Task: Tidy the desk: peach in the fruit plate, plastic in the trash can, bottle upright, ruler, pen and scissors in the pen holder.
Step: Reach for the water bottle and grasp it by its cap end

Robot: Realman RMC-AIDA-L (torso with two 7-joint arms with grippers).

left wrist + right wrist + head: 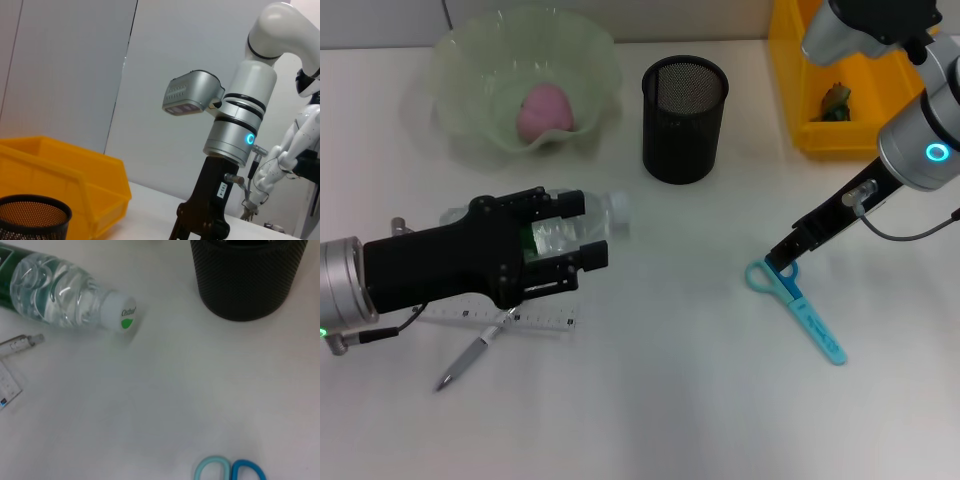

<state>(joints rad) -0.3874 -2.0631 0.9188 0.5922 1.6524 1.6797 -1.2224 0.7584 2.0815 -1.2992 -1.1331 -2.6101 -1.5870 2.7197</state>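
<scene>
On the left side of the table, the left end effector is open well above the bottle, and has not gripped it yet. The bottle lies on its side, its long axis running across the table, white cap toward the right. Just nearer the front edge lie the ruler, flat and parallel to that edge, and the pen, which slants from the ruler toward the front-left corner with its tip leading.

At the back left stands the fruit plate with the peach already in it, so that part looks done. The pen holder stands upright at the back centre and seems to hold nothing yet.

Right of centre lie the scissors, closed, their long axis slanting from the looped handles toward the front-right corner, where the blades point. The right end effector is tipped down at the handles, touching or just above them; it is partly open. The trash can, a yellow bin at the back right, holds a small dark item that may be the plastic.

So, by my judgement, peach and perhaps plastic are settled; bottle, ruler, pen and scissors remain.
</scene>
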